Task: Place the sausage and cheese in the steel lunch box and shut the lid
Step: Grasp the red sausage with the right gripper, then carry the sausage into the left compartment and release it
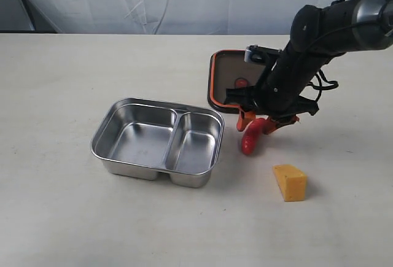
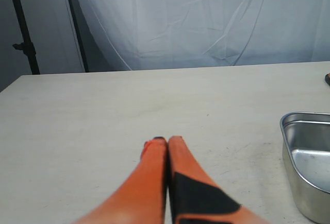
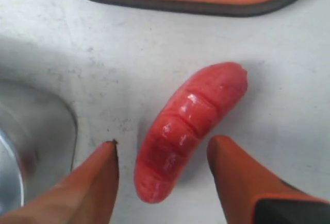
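- right claw (image 3: 165,141) part open, straddling the sausage (image 3: 191,126), not gripping it
- left claw (image 2: 166,140) pinched shut, empty
- cheese (image 1: 290,182) at sausage's 4 o'clock, steel lunch box (image 1: 129,167) at 9

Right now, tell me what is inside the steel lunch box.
Nothing: both compartments of the steel lunch box show bare metal. The sausage and cheese lie outside on the table. Its near wall's inner face is hidden.
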`<move>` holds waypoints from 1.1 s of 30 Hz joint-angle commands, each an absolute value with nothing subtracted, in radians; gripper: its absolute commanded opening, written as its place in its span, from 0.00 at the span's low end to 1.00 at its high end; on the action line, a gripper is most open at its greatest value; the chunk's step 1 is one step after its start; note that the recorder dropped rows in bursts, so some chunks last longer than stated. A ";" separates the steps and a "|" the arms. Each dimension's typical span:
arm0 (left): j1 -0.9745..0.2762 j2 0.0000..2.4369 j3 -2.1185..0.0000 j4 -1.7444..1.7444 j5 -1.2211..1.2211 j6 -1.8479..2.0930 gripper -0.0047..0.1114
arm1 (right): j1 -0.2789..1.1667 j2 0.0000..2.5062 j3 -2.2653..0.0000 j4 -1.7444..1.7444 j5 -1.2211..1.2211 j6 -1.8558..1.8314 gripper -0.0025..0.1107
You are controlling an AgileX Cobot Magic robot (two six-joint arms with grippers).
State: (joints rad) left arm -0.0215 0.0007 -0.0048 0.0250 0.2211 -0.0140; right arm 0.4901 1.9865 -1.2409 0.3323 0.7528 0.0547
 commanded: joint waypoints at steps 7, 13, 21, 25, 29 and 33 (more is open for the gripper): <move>-0.020 0.000 0.000 0.029 0.207 -0.016 0.04 | 0.488 2.068 -1.241 0.308 0.760 0.082 0.46; -0.020 0.000 0.000 0.029 0.207 -0.016 0.04 | 0.488 2.041 -1.241 0.299 0.819 0.082 0.02; -0.020 0.000 0.000 0.029 0.207 -0.016 0.04 | 0.518 1.814 -1.241 0.421 0.749 -0.054 0.01; -0.020 0.000 0.000 0.029 0.207 -0.016 0.04 | 0.625 1.813 -1.267 0.701 0.719 -0.329 0.01; -0.020 0.000 0.000 0.029 0.207 -0.016 0.04 | 0.699 1.856 -1.322 0.724 0.695 -0.349 0.01; -0.020 0.000 0.000 0.029 0.207 -0.016 0.04 | 0.746 1.922 -1.402 0.724 0.708 -0.349 0.01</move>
